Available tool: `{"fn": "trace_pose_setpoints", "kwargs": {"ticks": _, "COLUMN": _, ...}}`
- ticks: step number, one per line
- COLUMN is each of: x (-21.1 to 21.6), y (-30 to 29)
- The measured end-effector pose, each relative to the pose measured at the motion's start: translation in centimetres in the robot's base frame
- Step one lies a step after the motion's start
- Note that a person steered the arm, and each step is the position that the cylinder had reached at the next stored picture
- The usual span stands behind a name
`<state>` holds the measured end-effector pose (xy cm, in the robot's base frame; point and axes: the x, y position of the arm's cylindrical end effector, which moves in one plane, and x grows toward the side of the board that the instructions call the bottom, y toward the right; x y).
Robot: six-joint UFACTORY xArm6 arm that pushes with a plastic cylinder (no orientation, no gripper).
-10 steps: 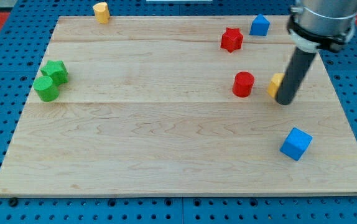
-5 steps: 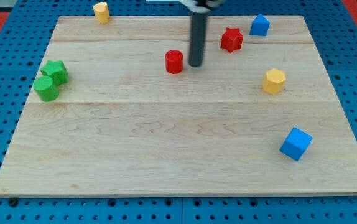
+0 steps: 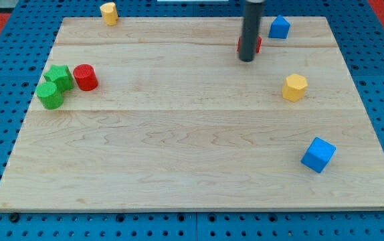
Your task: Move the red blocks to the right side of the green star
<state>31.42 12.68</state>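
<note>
The green star [image 3: 60, 75] lies at the board's left, with a green cylinder [image 3: 49, 96] touching it just below. The red cylinder [image 3: 85, 77] stands right beside the star on its right side. The red star [image 3: 255, 44] lies near the view's top right and is mostly hidden behind my rod. My tip [image 3: 246, 59] rests on the board just left of and below the red star, far to the right of the green star.
A yellow block [image 3: 108, 11] sits at the board's top edge, left of centre. A blue block [image 3: 279, 27] lies right of the red star. A yellow hexagonal block [image 3: 295, 88] is at mid right. A blue cube [image 3: 318, 154] lies at the lower right.
The red cylinder has slid left across the board to the green star's right side. My tip went left with it, then came back right to the red star.
</note>
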Motion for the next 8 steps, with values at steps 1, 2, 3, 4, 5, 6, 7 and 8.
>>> {"fn": "trace_pose_setpoints", "kwargs": {"ticks": 1, "x": -1.7, "y": 4.1}}
{"fn": "trace_pose_setpoints", "kwargs": {"ticks": 2, "x": -3.8, "y": 1.1}}
{"fn": "trace_pose_setpoints", "kwargs": {"ticks": 3, "x": -3.8, "y": -7.5}}
{"fn": "trace_pose_setpoints", "kwargs": {"ticks": 4, "x": -4.6, "y": -7.9}}
{"fn": "trace_pose_setpoints", "kwargs": {"ticks": 5, "x": -5.8, "y": -9.9}}
{"fn": "trace_pose_setpoints", "kwargs": {"ticks": 6, "x": -5.2, "y": -19.4}}
{"fn": "trace_pose_setpoints", "kwargs": {"ticks": 7, "x": -1.8, "y": -29.1}}
{"fn": "trace_pose_setpoints", "kwargs": {"ticks": 8, "x": 1.6, "y": -32.1}}
